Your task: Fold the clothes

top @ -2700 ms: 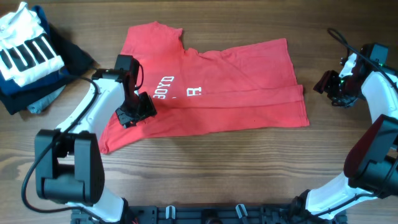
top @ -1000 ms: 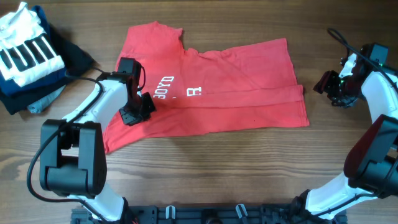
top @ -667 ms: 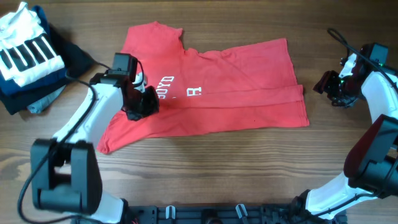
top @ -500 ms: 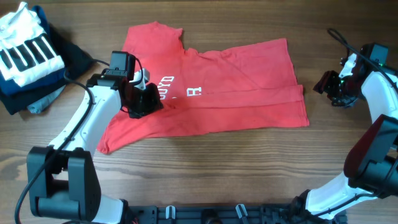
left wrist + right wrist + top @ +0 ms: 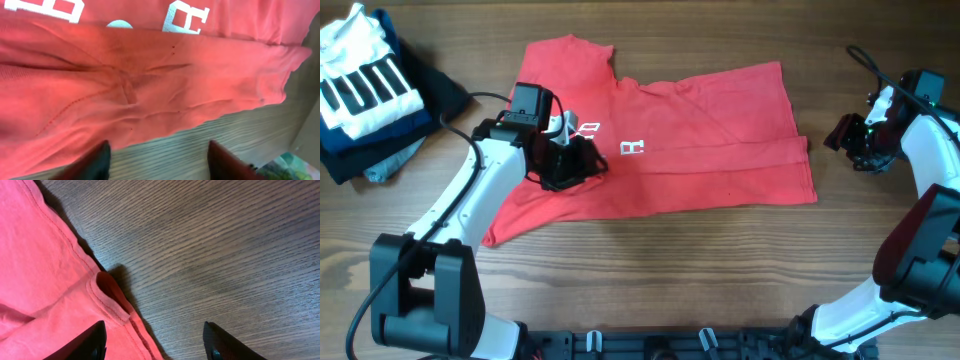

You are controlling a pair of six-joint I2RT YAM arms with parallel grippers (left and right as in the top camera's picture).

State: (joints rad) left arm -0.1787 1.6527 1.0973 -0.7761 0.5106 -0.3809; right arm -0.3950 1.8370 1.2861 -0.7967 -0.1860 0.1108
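- One red short-sleeved T-shirt (image 5: pixel 700 130) lies across the middle of the desk (image 5: pixel 670 270) with its near side folded over. Its white lettering (image 5: pixel 633 148) faces up and is partly hidden by the left arm.
- Shallow creases fan out from a small pucker in the cloth in the left wrist view, and a long fold line runs along the lower right part.
- Over the shirt's left half, beside the print, hangs the left end effector (image 5: pixel 575 165). Its fingers (image 5: pixel 100 160) are spread wide with nothing between them.
- Off the shirt's right edge, over bare wood, sits the right end effector (image 5: pixel 845 135), fingers (image 5: pixel 95 340) wide apart and empty. A curled hem corner (image 5: pixel 107 300) lies just ahead of it.
- Bare wood runs along the shirt's near edge and to its right.
- At the far-left corner a white black-striped garment (image 5: pixel 360 75) sits on navy folded clothes (image 5: pixel 435 90), near the shirt but apart from it.
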